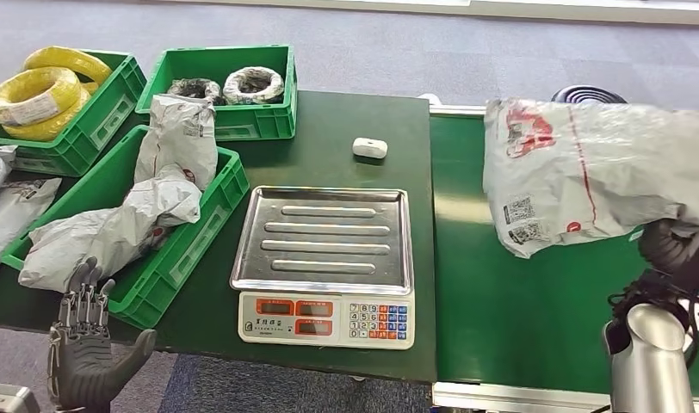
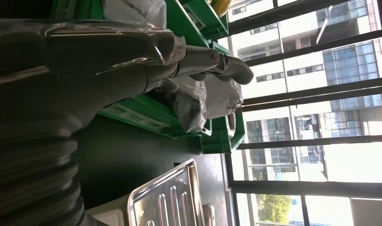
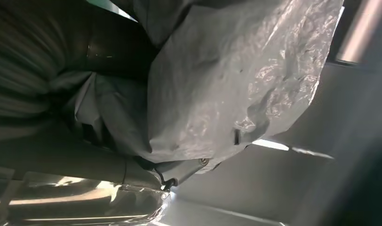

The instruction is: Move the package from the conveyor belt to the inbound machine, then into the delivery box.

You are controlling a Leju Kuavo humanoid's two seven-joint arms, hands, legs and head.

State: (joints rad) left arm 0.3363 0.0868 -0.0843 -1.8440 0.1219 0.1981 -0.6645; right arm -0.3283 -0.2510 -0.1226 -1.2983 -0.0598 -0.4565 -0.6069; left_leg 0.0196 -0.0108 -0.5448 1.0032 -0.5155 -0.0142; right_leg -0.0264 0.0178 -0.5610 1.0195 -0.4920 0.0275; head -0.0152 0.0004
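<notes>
A grey plastic mail package with red print and barcode labels hangs above the green conveyor belt at the right. My right hand grips it from below; in the head view the bag hides the hand, and the dark wrist shows under the bag's lower right corner. Close up, the crinkled package lies against the fingers. The weighing scale stands in the middle of the dark table with a bare steel tray. My left hand hangs open at the table's near left corner, next to the green box of grey parcels.
Two more green crates stand at the back left, one with yellow cable coils, one with wrapped coils. A small white object lies behind the scale. Grey parcels lie at the far left. Windows show in the left wrist view.
</notes>
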